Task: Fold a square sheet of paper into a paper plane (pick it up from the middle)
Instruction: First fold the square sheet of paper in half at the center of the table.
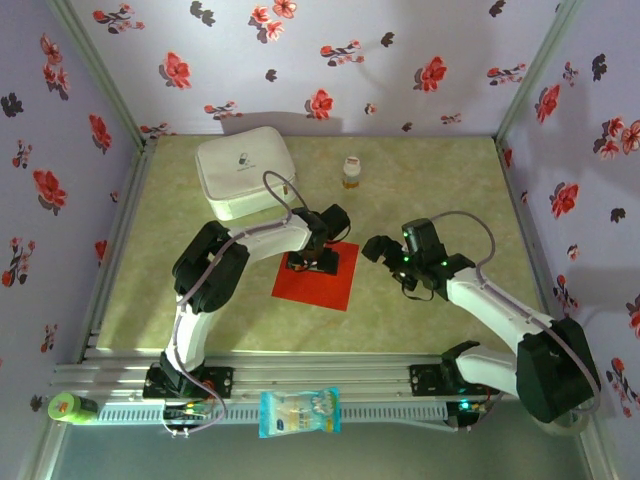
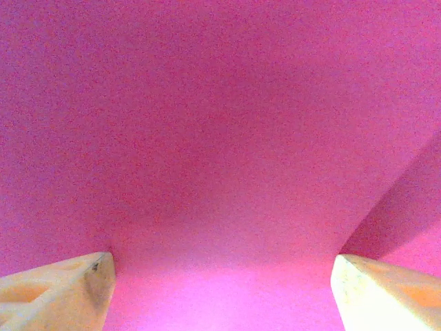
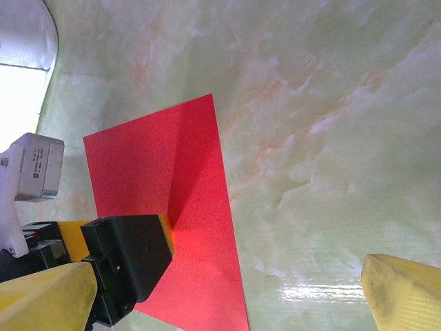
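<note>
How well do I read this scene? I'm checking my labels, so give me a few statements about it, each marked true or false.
1. The left tool is over the red sheet of paper. True.
2. The right tool is shut on the paper. False: it is open, off the sheet's right side, holding nothing.
3. The white zip case lies on the paper. False: it sits apart, towards the back left of the table.
4. A small bottle stands right of the case. True.
5. The snack packet lies beside the bottle. False: it is at the near rail, between the arm bases.
</note>
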Motion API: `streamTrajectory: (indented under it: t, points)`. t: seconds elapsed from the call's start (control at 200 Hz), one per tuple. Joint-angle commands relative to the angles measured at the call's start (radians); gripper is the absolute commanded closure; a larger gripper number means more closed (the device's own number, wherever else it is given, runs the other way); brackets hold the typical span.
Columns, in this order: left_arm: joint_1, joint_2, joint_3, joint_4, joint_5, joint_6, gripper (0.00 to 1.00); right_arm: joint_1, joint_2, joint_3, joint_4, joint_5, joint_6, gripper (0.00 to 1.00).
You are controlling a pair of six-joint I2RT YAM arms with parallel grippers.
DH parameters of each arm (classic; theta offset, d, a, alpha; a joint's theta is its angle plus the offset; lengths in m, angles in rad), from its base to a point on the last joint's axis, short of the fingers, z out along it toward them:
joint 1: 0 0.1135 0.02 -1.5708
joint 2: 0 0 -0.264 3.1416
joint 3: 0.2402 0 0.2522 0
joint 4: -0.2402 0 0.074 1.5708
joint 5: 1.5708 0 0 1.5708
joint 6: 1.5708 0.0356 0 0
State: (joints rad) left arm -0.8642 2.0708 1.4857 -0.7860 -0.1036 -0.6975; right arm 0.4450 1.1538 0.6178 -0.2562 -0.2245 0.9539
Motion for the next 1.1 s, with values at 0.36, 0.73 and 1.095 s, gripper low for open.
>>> streamTrajectory:
  t: [0.36, 0.73, 1.095]
  points:
    - [-0.027, 0.007, 0.094, -0.077, -0.042, -0.01, 0.17, -0.003, -0.044, -0.001, -0.016, 0.025, -0.006, 0.01]
    - [-0.026, 0.048, 0.08, -0.045, 0.017, 0.022, 0.16, -0.003, -0.055, -0.01, -0.023, 0.025, -0.009, 0.01]
    - [-0.024, 0.089, 0.0, -0.013, 0.031, 0.019, 0.19, -0.003, -0.063, -0.02, -0.022, 0.021, 0.007, 0.01]
